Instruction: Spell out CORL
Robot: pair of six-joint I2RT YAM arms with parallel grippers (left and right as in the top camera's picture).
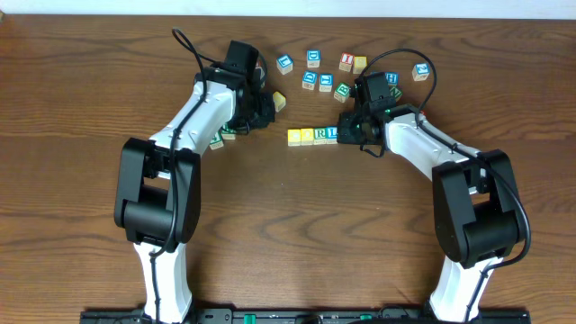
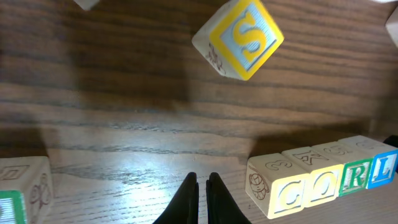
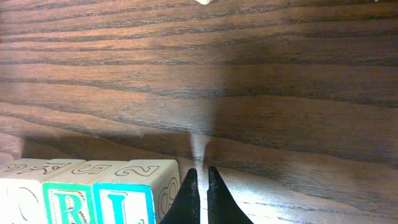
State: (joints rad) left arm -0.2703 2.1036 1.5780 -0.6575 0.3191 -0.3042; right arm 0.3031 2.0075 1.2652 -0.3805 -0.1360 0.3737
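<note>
Four cubes stand touching in one straight row on the wooden surface [image 1: 81, 81], mid-way between the arms: yellow C cube [image 2: 289, 196], yellow O cube [image 2: 323, 186], green-edged R cube [image 2: 356, 177], blue L cube [image 2: 382, 169]. Left tool [image 2: 202, 178] is closed on nothing, tips together over bare wood near the C end, with a loose yellow-bordered S cube [image 2: 239, 37] lying apart beyond it. Right tool [image 3: 202, 171] is closed and empty, just beside the L end; contact unclear.

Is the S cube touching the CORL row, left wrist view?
No, the S cube lies apart from the CORL row, with bare table between them.
</note>
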